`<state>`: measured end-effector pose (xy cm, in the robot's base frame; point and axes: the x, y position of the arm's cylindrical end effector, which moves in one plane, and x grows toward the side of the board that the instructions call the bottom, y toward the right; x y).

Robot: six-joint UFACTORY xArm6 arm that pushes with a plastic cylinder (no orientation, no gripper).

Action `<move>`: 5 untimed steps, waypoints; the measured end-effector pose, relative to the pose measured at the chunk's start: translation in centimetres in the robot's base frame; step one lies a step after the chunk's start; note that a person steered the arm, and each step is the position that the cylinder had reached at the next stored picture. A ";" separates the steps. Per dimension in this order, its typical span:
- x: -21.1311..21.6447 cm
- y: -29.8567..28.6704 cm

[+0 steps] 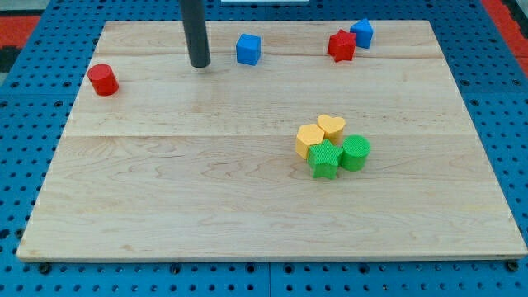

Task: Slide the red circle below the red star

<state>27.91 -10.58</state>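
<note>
Red circle [103, 79]: located at the view's left edge of the wooden board [247, 214], in the upper part, well apart from the red star [341, 45], which sits near the view's top right, touching or just beside a blue block [361, 33]. No jaws are fitted; the arm ends in a plain rod, so there is nothing to open or close. My tip [200, 64] rests on the board between the red circle and a blue cube [248, 49], touching neither. Task status, as judged: not begun in effect; the full traverse toward the view's right remains. A cluster of two yellow blocks [320, 134], a green star [325, 158] and a green cylinder [355, 153] lies lower down, near the likely destination area.
</note>
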 end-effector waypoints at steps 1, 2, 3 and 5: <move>-2.5 8.9; -0.4 16.9; 2.6 10.1; 10.8 -13.6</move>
<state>38.69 -24.16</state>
